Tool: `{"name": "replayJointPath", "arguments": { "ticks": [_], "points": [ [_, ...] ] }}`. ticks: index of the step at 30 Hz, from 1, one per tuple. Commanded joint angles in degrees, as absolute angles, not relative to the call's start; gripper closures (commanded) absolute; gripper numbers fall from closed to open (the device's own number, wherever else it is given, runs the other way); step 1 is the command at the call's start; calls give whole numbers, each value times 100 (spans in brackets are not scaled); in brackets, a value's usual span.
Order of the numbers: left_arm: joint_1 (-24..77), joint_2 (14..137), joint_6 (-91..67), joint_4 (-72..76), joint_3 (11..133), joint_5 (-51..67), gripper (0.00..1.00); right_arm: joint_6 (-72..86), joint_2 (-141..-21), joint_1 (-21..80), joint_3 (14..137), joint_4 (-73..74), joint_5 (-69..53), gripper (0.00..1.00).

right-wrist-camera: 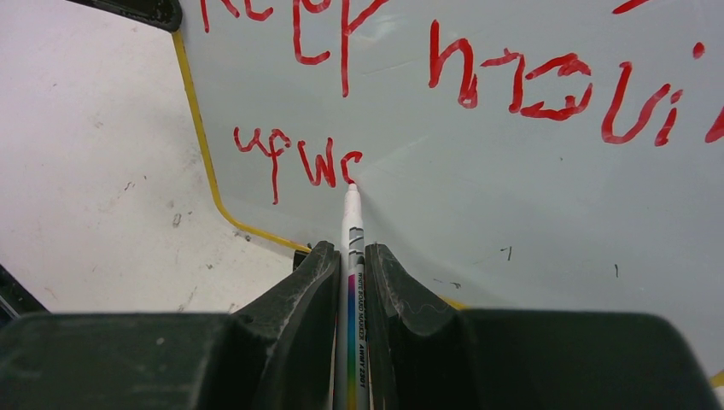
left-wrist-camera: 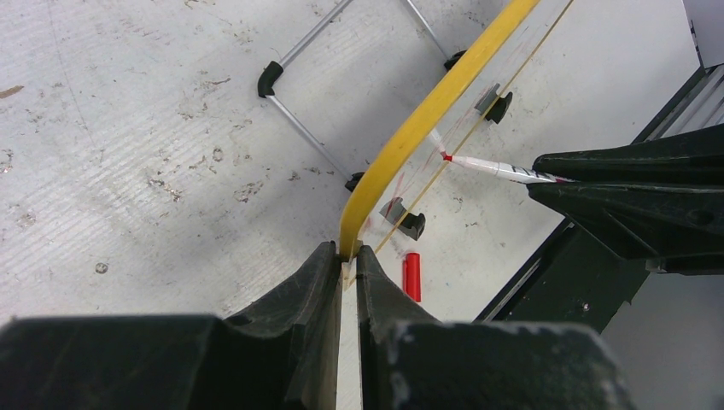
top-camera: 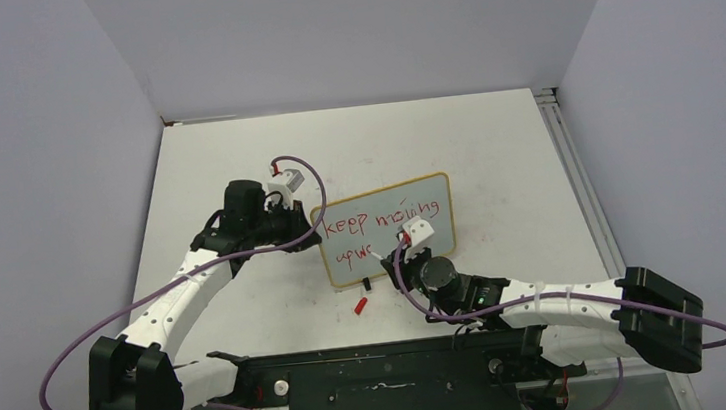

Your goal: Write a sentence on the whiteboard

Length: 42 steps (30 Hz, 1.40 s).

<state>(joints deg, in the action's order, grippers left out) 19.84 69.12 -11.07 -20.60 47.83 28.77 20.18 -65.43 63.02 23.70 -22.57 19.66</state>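
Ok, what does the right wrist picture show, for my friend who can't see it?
The right gripper holds a marker with its tip on the whiteboard, midway through the red sentence. The lower line reads "upw" plus a half-made letter; the upper line is partly cut off.

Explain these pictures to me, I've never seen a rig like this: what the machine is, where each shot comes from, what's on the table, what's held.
This is a robot: two white arms bolted at the near edge of a table, each ending in a two-finger claw. The wide picture looks down from above and behind them; the other two come from a camera on each wrist. The left claw pinches the yellow frame of a small whiteboard. The right claw grips a marker, its tip on the board, partway through the red sentence: "keep moving" above, "upw" and a started letter below. A red cap lies on the table near the board's foot.
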Motion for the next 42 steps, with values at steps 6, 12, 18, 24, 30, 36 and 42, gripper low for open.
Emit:
{"name": "replayJointPath", "arguments": {
  "ticks": [6, 12, 18, 24, 30, 36, 42],
  "points": [
    [2004, 6930, -1063, -2022, 4913, 2926, 100, 1799, -6387, 6275, 2472, -2287, 2592, 95],
    [2004, 6927, -1063, -2021, 4913, 2945, 100, 1628, -6463, 6271, 2631, -2431, 2605, 95],
    [2004, 6939, -1063, -2019, 4909, 2951, 100, 1552, -6474, 6267, 2717, -2511, 2636, 95],
    [2004, 6937, -1063, -2021, 4910, 2945, 100, 1523, -6438, 6268, 2752, -2492, 2646, 95],
    [2004, 6939, -1072, -2020, 4909, 2946, 100, 1634, -6535, 6272, 2684, -2456, 2693, 95],
    [2014, 6948, -1089, -2013, 4913, 2945, 100, 1895, -6459, 6280, 2503, -2351, 2723, 95],
    [2013, 6948, -1090, -2013, 4907, 2948, 100, 2064, -6367, 6328, 2333, -2193, 2787, 95]
  ]
}}
